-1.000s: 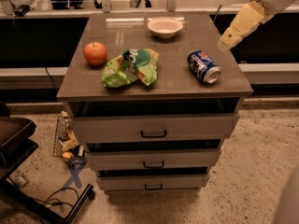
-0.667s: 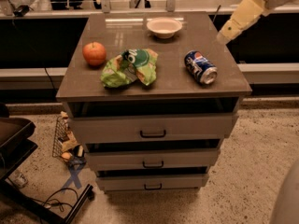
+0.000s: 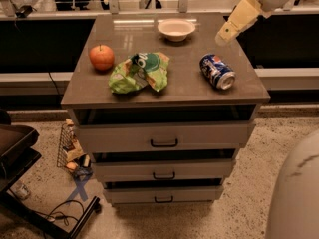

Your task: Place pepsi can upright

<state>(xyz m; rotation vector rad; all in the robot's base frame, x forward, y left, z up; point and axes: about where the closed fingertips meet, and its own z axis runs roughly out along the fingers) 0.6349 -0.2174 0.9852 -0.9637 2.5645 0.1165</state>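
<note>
Brown drawers fill the camera view, and their flat top [image 3: 194,86] holds four things. The pepsi can [image 3: 217,71] lies on its side near the right edge (one silver end points at us). An apple [image 3: 101,57], a green chip bag [image 3: 139,72] and a bowl [image 3: 176,29] sit apart from it. The gripper [image 3: 230,28] hangs above the back right corner, not touching the can; open or closed, I cannot tell. I think the whole job is left: grab the can and stand it up.

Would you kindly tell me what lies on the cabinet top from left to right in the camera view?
apple → green chip bag → white bowl → pepsi can, lying on its side. The gripper hovers above the right rear of the cabinet top, overlapping the can's span, so it is unranked.
</note>
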